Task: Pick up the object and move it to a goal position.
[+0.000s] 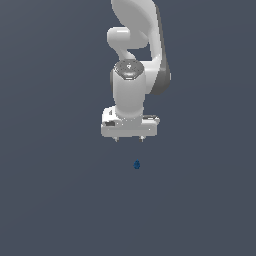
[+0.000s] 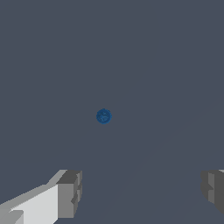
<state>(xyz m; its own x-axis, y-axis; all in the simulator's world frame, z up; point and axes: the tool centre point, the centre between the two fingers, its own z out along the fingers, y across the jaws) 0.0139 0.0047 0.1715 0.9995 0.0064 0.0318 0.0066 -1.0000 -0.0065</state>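
Arm: white Franka Panda arm (image 1: 132,60) reaches down from the upper centre of the exterior view, its wrist pointing straight down over a flat, dark grey-blue ground (image 1: 50,200).

Gripper: white gripper (image 1: 129,139) hangs in the middle of the exterior frame, its two short fingertips (image 1: 116,139) showing as small nubs beneath the wide hand body.

Tool state: jaws spread wide and holding nothing; in the wrist view one grey finger pad (image 2: 70,194) sits at the lower left of the frame and the other (image 2: 213,190) at the lower right edge, with bare ground between them.

Object: tiny dark blue lump (image 1: 137,165) lies on the ground just below the gripper in the exterior view, slightly toward the exterior view's right of the hand's centre line.

Object, close up: in the wrist view the dark blue item (image 2: 103,116) appears as a small rounded blob near the centre of the frame, clear of both pads and touching neither.

Contact: gripper and object are apart; how high the fingertips stand above the ground cannot be told.
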